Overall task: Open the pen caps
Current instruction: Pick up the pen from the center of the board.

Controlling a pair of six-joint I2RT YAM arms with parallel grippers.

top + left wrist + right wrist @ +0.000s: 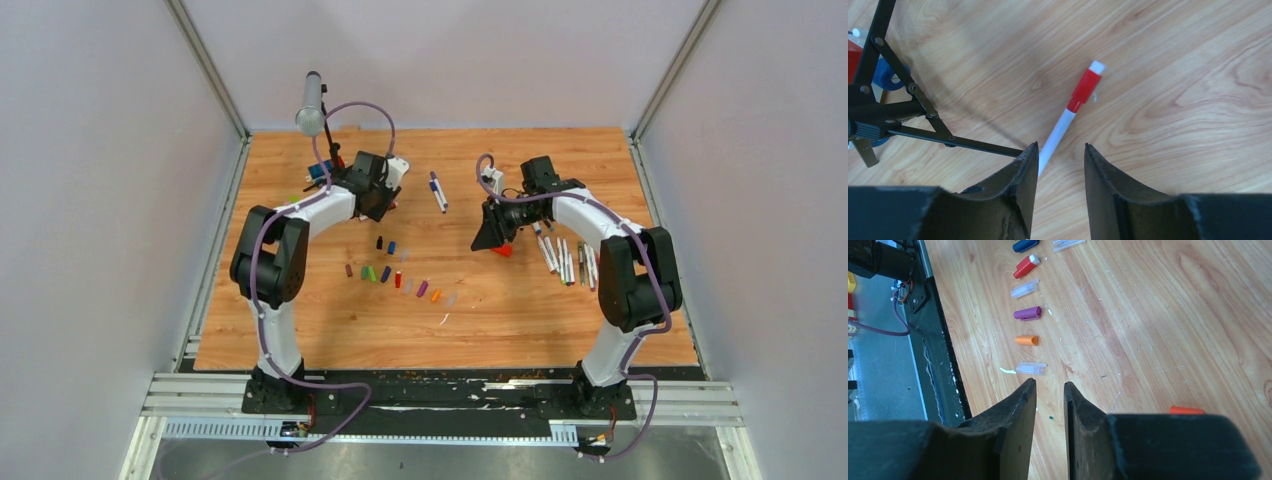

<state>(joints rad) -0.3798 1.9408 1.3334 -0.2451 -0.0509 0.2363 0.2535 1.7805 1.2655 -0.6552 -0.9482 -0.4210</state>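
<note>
Checking the pen (1058,132): white barrel, red cap (1084,89) still on, lying flat just beside the tripod (873,129) leg. Left gripper (1061,146) jaws sit apart over its bare end, nothing clamped. Right gripper (1049,383) jaws barely apart, empty.

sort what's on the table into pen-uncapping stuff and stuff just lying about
job: white plastic pen with red cap; thin white-barrelled pens; loose stubby coloured plastic caps
lying about: grey microphone on black tripod; flat orange-red block; stacked coloured toy bricks
</note>
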